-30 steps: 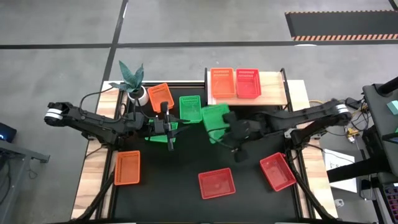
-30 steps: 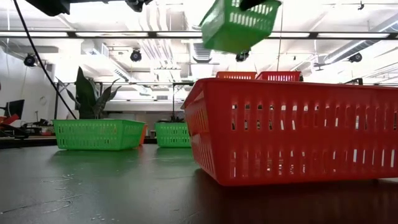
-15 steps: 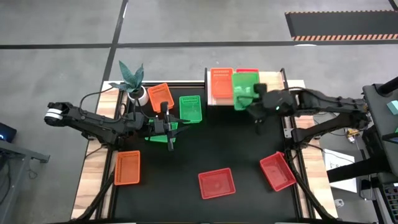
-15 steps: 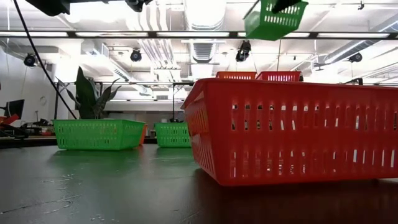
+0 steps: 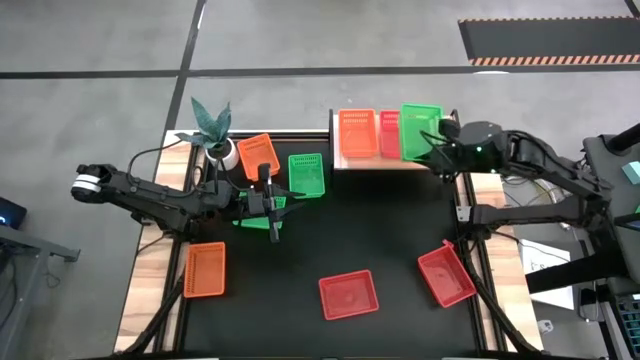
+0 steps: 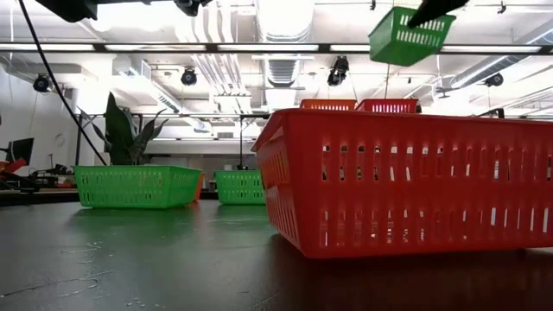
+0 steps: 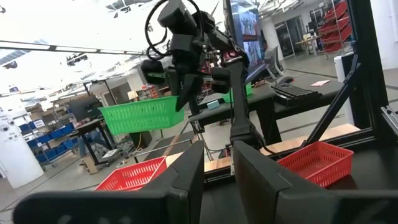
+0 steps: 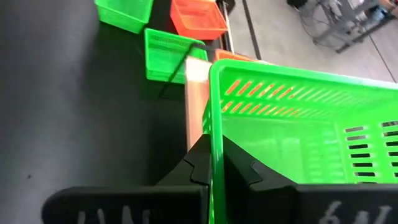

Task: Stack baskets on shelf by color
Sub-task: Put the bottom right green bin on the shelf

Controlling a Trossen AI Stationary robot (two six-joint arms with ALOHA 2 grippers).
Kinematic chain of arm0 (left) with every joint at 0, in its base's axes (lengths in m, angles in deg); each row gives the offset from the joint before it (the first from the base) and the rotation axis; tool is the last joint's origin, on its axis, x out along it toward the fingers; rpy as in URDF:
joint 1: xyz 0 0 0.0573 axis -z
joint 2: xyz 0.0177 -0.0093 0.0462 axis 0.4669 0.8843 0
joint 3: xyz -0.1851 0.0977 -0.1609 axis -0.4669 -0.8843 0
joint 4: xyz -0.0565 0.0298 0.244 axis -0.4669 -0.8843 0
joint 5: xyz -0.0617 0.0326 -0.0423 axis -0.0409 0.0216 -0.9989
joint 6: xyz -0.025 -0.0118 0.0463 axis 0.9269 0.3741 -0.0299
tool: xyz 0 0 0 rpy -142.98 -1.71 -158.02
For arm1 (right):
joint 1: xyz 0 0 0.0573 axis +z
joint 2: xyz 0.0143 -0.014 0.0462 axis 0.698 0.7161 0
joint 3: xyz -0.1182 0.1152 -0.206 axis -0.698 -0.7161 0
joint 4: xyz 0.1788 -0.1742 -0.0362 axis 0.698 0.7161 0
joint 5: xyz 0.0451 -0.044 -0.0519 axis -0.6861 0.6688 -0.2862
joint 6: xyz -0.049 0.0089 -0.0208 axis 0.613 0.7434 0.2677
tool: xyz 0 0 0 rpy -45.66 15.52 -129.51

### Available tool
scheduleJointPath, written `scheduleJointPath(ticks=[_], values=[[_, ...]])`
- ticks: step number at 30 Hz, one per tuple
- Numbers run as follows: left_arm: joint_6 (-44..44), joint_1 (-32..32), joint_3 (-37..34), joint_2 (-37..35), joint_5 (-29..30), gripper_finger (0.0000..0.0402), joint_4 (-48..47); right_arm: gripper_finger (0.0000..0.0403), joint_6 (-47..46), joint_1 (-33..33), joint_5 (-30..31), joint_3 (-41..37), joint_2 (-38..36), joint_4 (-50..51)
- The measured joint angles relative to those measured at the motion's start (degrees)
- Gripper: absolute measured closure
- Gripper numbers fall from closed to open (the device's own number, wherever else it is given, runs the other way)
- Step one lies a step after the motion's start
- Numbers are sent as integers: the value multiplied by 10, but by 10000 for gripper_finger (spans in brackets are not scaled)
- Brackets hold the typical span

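Note:
My right gripper (image 5: 438, 150) is shut on a green basket (image 5: 420, 130) and holds it in the air over the right end of the wooden shelf (image 5: 395, 163). An orange basket (image 5: 357, 133) and a red basket (image 5: 389, 135) stand on the shelf, and the green one partly covers the red one. The held basket also shows in the low view (image 6: 410, 36) and the left wrist view (image 7: 140, 115). My left gripper (image 5: 271, 205) is open and empty over a green basket (image 5: 250, 219) at the table's left middle. My right gripper pinches one side wall of the green basket at its rim (image 8: 216, 134), with one finger inside the basket (image 8: 242, 168) and one outside (image 8: 198, 163). The fingers come from above, slanting down. The basket hangs below them, clear of the shelf and slightly tilted.
On the black table stand two green baskets (image 5: 307, 173), an orange basket (image 5: 258, 153) by the white plant pot (image 5: 224, 152), an orange basket (image 5: 205, 268) at the near left, and two red baskets (image 5: 348, 294) (image 5: 446, 275) at the near side. One red basket (image 6: 406, 181) fills the low view.
My right gripper has carried the green basket from the table's middle up and toward the far right edge. The basket now hangs over the shelf's right end, more level than before. My left gripper has kept still.

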Motion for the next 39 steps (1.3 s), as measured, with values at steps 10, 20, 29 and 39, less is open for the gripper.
scheduleJointPath(ticks=[10, 20, 29, 39], values=[[-14, 0, 1, 0, 0, 331, 0, 394, 19, -55, -11, -55, -26, 1], [-15, 0, 1, 0, 0, 331, 0, 394, 55, -103, -9, -79, -38, 26], [-15, 0, 1, 0, 0, 331, 0, 394, 60, -146, -10, -72, -39, 109], [-15, 0, 1, 0, 0, 331, 0, 394, 44, -155, -29, -96, -38, 134]])
